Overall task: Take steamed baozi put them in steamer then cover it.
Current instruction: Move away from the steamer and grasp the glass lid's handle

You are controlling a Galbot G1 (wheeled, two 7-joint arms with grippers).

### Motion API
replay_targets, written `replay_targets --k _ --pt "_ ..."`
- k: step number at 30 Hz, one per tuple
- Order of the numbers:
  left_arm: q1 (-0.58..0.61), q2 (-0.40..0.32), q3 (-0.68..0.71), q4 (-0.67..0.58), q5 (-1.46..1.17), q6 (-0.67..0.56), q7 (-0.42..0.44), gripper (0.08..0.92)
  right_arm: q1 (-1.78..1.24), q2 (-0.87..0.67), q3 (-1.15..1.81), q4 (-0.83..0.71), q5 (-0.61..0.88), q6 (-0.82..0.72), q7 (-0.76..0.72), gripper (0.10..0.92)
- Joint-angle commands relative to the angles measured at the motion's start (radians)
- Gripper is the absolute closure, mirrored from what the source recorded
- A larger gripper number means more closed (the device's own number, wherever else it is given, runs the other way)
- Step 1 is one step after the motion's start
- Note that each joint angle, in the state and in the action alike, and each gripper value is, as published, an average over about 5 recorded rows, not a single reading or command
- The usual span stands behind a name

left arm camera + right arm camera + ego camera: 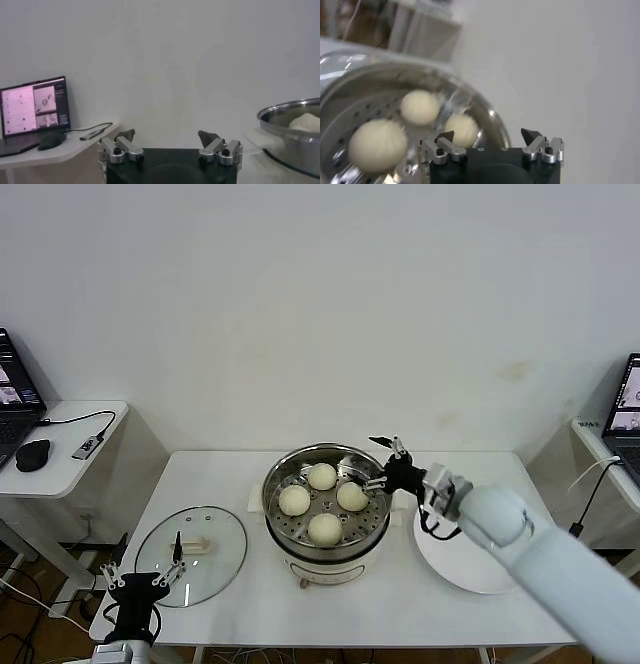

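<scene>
Four baozi [323, 502] sit on the perforated tray inside the steamer [283, 534], which stands in the middle of the white bench [400, 594]. The right end effector [386, 464] hovers at the steamer's right rim, beside the nearest bun, its fingers spread wide and holding nothing. A white plate [470, 569] lies just right of the steamer, under that arm. The cover [190, 555] rests flat on the bench left of the steamer. The left end effector [142, 576] hangs at the bench's front-left edge by the cover, fully spread and empty.
</scene>
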Motion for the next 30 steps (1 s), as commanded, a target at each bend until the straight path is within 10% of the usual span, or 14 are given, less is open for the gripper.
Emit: replay_targets --k 1,16,30 --pt "-0.017 0.002 0.004 0.106 0.111 -0.019 -0.012 0.177 -0.565 0.52 0.741 -0.004 -0.254 0.319 -0.04 0.203" --pt "-0.024 0.104 -0.099 0.304 1.028 -0.072 -0.001 0.177 -0.72 0.62 0.979 0.064 -0.246 0.169 0.165 0.203" --pt "-0.264 0.183 -0.016 0.553 1.259 -0.137 -0.009 0.177 -0.748 0.644 1.02 -0.002 -0.269 0.224 0.215 0.203"
